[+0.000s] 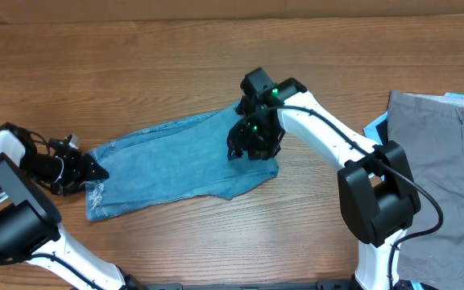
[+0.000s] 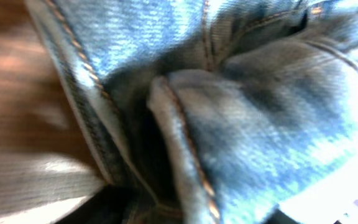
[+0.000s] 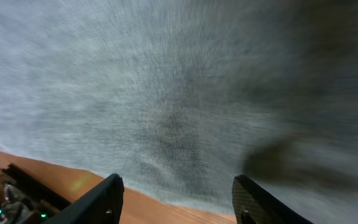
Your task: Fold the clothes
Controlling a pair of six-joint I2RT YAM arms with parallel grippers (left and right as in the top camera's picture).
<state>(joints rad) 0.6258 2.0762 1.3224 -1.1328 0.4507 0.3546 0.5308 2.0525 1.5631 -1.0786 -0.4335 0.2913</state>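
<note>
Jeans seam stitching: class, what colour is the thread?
Orange-tan stitching against the light-blue jeans; the left wrist view shows it best.

Overhead, the light is even and bright, the table (image 1: 176, 64) crisp, its shadows soft. My left wrist view sits too close — the jeans (image 2: 260, 112) swim out of focus, pale glare bottom left. My right view streaks with blur, shadowed at right.

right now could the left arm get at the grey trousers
Probably not. The grey trousers lie at the far right, past the right arm, while the left gripper is at the far-left end of the jeans.
</note>
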